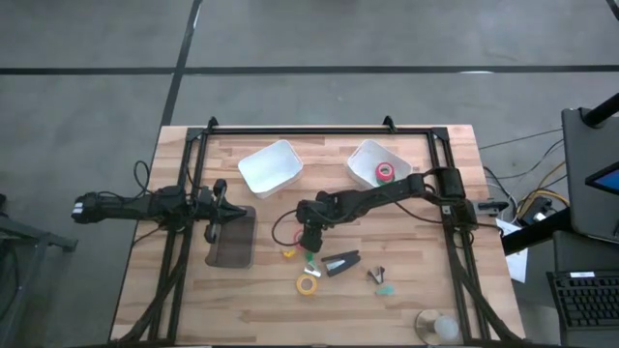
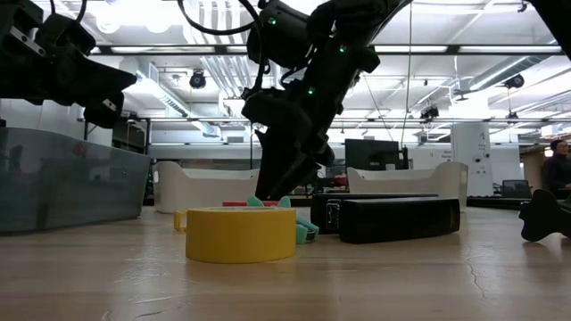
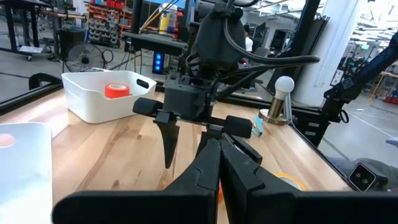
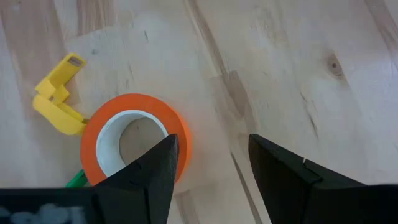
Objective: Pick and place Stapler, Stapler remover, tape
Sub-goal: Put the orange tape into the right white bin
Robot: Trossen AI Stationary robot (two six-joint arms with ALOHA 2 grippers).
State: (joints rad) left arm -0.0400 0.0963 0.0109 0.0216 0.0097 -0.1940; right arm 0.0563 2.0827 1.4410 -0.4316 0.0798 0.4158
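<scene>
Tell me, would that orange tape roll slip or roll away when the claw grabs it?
Probably not. The orange tape roll lies flat on the wooden table, so rolling seems unlikely. It looks stiff and light; the open right claw might nudge it sideways.

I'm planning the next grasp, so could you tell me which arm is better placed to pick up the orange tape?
Right: its gripper hangs open directly over the orange tape; the left gripper waits at the table's left side.

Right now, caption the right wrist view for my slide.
Open right tool poised over the orange tape roll beside a yellow staple remover.
</scene>
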